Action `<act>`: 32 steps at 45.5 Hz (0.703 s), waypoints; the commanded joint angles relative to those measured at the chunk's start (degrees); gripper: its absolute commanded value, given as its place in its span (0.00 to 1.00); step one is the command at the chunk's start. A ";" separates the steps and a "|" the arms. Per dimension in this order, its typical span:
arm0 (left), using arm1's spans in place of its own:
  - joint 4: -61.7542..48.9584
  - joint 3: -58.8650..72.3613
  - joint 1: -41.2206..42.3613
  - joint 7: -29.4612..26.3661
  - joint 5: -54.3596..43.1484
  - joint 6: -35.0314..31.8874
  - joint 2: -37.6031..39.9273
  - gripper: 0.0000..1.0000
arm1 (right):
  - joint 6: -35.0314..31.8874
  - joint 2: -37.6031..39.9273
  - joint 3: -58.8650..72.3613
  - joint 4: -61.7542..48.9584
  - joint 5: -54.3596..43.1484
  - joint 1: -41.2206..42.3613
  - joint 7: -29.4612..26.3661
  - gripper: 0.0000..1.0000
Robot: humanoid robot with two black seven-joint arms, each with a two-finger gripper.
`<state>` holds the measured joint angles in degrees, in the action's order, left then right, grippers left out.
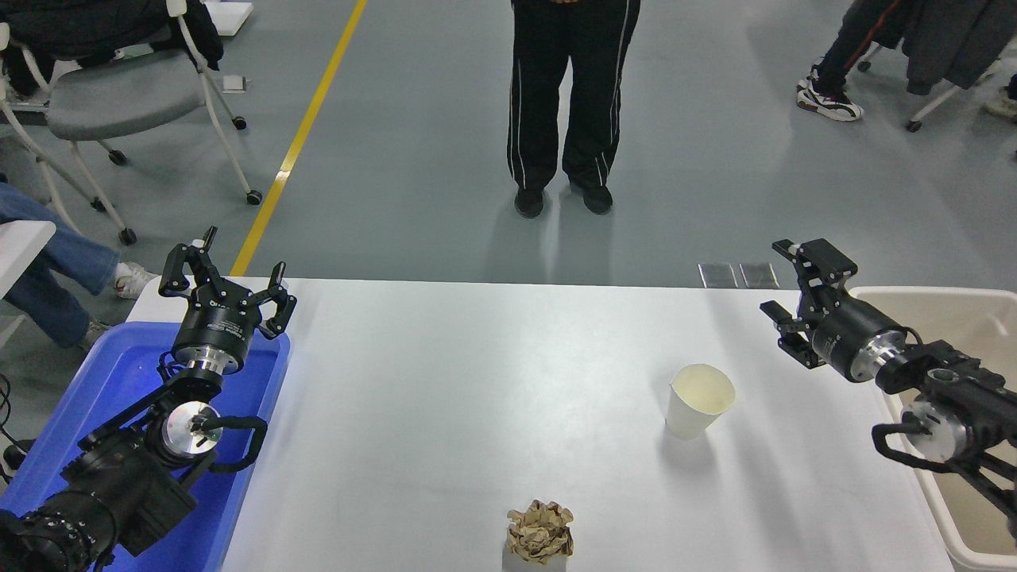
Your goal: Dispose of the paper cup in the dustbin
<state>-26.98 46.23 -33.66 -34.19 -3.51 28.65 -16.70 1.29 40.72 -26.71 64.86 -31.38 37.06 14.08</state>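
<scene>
From my seat I see the dustbin (965,318) only in part: the picture's right edge cuts it at three o'clock, and the right arm (945,397) covers some of its near wall. At twelve o'clock the standing person (568,103) is cut above the thighs. The blue tray (119,373) at eight o'clock runs out of the frame, and the left arm (119,477) hides much of its floor. At six o'clock the bottom of the grey-white thing beneath the crumpled paper ball (540,531) is lost at the edge.

Bright, even overhead light; sharp focus, soft shadows, mild sheen on the white table (493,373).
</scene>
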 commanded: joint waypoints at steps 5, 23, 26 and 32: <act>0.00 0.00 0.00 0.00 0.00 0.00 0.00 1.00 | -9.89 6.38 1.75 4.93 -11.42 3.36 -4.32 1.00; 0.00 0.08 0.00 0.00 0.00 0.00 0.00 1.00 | -17.54 10.78 9.91 11.95 -30.30 10.13 -6.17 1.00; 0.00 0.00 0.00 0.00 0.00 0.00 0.00 1.00 | -17.63 11.31 12.72 14.24 -35.84 11.27 -6.17 1.00; 0.00 0.00 0.00 0.00 0.00 0.00 0.00 1.00 | -17.63 10.87 17.30 15.56 -47.52 12.33 -5.99 1.00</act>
<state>-26.98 46.23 -33.66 -34.19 -3.52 28.65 -16.70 -14.73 50.67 -16.62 76.21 -62.06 46.36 8.49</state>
